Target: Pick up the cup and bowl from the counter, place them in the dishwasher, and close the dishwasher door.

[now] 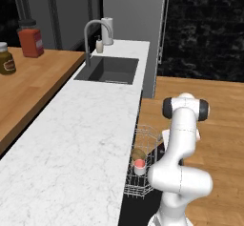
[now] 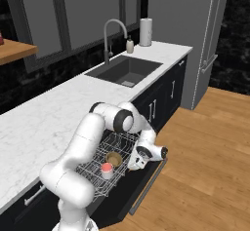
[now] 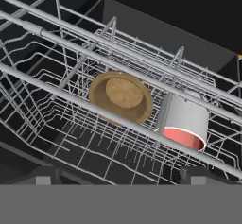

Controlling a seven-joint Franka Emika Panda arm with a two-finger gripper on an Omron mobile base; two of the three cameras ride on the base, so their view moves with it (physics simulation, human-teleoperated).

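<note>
The tan bowl [image 3: 122, 98] and the white cup [image 3: 184, 124] with its red inside sit side by side in the dishwasher's pulled-out white wire rack [image 2: 100, 180]. The right base view also shows the bowl [image 2: 114, 159] and cup [image 2: 106, 169], and the left base view shows the bowl [image 1: 138, 153] and cup [image 1: 138, 166]. My gripper [image 2: 134, 163] hangs just outside the rack's outer edge, above the lowered black dishwasher door [image 2: 142, 186]. In the hand view the gripper [image 3: 120, 176] is open, with nothing between its fingers. The marble counter [image 1: 71, 144] lies beside the rack.
A sink [image 1: 108, 70] with a faucet [image 1: 93, 34], a soap bottle [image 2: 130, 46] and a paper roll [image 2: 145, 31] sits at the counter's far end. Jars [image 1: 30, 40] stand on a wooden surface to the left. A grey fridge [image 2: 195, 40] and wood floor [image 2: 205, 166] lie to the right.
</note>
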